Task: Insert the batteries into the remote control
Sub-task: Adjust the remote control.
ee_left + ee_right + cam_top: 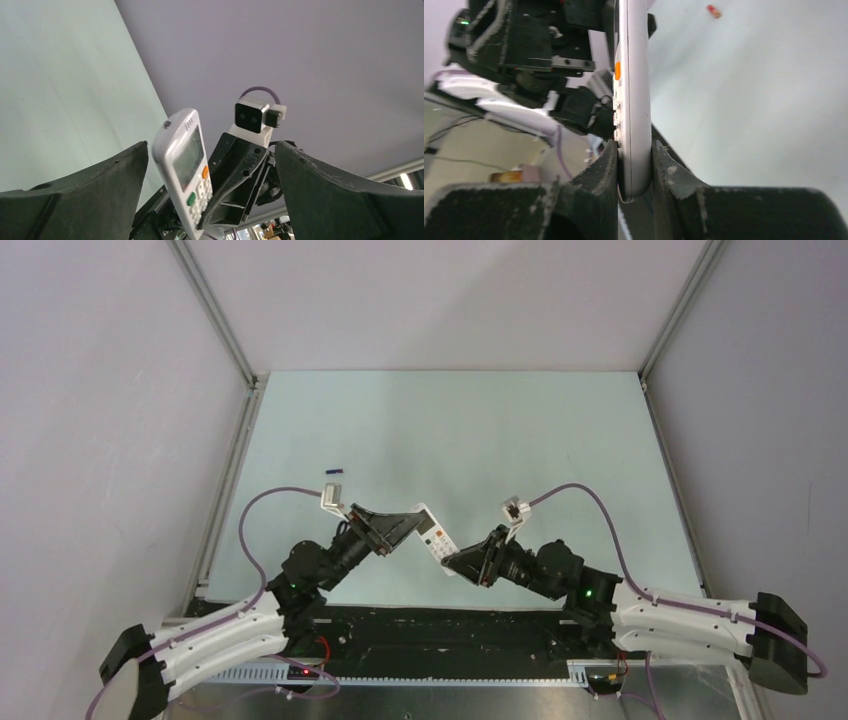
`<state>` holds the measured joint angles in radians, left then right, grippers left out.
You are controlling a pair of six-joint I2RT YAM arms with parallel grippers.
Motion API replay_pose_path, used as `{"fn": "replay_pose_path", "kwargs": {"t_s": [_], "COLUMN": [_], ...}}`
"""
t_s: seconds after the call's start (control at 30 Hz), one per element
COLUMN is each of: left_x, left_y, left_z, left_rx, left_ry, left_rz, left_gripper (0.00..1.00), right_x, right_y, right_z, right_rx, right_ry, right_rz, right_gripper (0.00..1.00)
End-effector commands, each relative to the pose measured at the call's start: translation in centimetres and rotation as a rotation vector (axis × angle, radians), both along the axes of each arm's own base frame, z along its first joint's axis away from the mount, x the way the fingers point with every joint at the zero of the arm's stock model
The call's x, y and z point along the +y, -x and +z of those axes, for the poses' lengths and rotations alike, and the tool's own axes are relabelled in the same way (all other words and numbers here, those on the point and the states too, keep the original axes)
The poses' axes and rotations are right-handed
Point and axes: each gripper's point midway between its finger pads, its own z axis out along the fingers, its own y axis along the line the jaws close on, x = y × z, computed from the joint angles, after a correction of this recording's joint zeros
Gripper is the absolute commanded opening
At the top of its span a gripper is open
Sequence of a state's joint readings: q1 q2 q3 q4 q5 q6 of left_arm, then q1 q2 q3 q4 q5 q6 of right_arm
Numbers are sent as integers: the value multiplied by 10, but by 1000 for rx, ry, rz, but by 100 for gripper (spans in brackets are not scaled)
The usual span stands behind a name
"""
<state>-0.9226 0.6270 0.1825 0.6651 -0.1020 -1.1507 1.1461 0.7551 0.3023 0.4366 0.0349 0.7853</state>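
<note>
- Grips the remote control (633, 90) at its lower end only, right gripper (634, 155) clamped on front and back, handset raised between the arms.
- Leaves the left gripper (403, 526) spread wide, flanking the screen end without touching.
- Risks a pivot or slip: glossy, hard white plastic with rounded edges, one narrow pinch, no second support.
- Risks pressing buttons under the dark, scuffed pad.
- Risks a chase: slim round cylinders likely to roll on the smooth pale table (500, 440), the dark blue battery (333, 472) far left, the red-orange battery (713, 11) well apart from the remote.
- Cannot tell the battery bay's state; back face hidden.
</note>
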Motion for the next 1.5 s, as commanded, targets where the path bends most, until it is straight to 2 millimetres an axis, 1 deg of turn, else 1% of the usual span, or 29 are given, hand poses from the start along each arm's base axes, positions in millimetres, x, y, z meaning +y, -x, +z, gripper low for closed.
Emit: {"fn": "replay_pose_path", "kwargs": {"t_s": [0.0,0.03,0.07,0.1,0.13,0.17,0.2,0.23,0.27,0.37,0.4,0.5,0.53,0.63,0.67,0.7,0.73,0.77,0.8,0.83,0.87,0.93,0.97,1.0,1.03,1.23,1.37,1.43,1.47], "left_x": [2,0,0,-1,-1,-1,-1,-1,0,2,3,4,4,2,2,1,1,1,0,0,-1,-2,-2,-3,-3,-5,-6,-6,-7], "left_y": [-1,-2,-4,-5,-5,-6,-6,-7,-7,-10,-11,-12,-11,-11,-11,-11,-11,-11,-11,-11,-11,-12,-12,-13,-13,-14,-13,-13,-13], "left_z": [1,-10,-17,-20,-25,-28,-31,-35,-35,-43,-43,-56,-56,-58,-59,-58,-59,-58,-59,-59,-59,-57,-56,-54,-53,-48,-50,-52,-53], "left_rx": [43,78,112,131,160,180,203,223,238,286,301,349,355,373,379,381,384,385,387,390,391,392,393,390,389,377,383,385,387], "left_ry": [4,-38,-74,-92,-124,-140,-165,-186,-205,-267,-290,-362,-371,-374,-372,-370,-370,-369,-370,-372,-370,-365,-365,-361,-359,-343,-335,-334,-333], "left_rz": [10,11,15,18,22,25,30,32,39,59,65,76,75,72,69,68,66,66,64,64,63,63,63,63,64,60,54,54,53], "left_gripper": [100,100,100,100,100,100,100,100,100,100,100,100,100,100,100,100,100,100,100,100,100,100,99,97,96,79,59,52,50], "right_x": [-22,-23,-32,-31,-37,-36,-41,-40,-45,-43,-42,-44,-42,-39,-35,-33,-33,-31,-29,-26,-24,-15,-13,-10,-9,-2,1,3,3], "right_y": [-33,-32,-40,-37,-43,-40,-44,-41,-45,-41,-40,-41,-40,-40,-39,-38,-40,-39,-39,-38,-38,-35,-35,-34,-34,-30,-30,-29,-28], "right_z": [2,4,-1,-2,-2,-2,-1,0,2,4,2,-1,-4,2,4,2,8,6,13,12,16,13,16,13,16,16,10,10,10], "right_rx": [-181,-242,-273,-342,-374,-438,-466,-525,-548,-716,-782,-869,-902,-943,-968,-982,-999,-1045,-1042,-1088,-1088,-1123,-1129,-1147,-1140,-1157,-1171,-1175,-1173], "right_ry": [216,267,333,396,440,493,527,573,599,712,770,868,906,941,955,984,997,1042,1026,1067,1053,1085,1087,1107,1098,1094,1117,1114,1108], "right_rz": [-240,-249,-312,-300,-353,-343,-385,-377,-420,-393,-373,-384,-375,-412,-411,-416,-444,-435,-468,-458,-477,-466,-471,-463,-477,-485,-480,-480,-480], "right_gripper": [0,0,0,0,0,0,0,0,0,0,0,0,0,0,0,0,0,0,0,0,0,0,0,0,0,0,0,0,0]}}
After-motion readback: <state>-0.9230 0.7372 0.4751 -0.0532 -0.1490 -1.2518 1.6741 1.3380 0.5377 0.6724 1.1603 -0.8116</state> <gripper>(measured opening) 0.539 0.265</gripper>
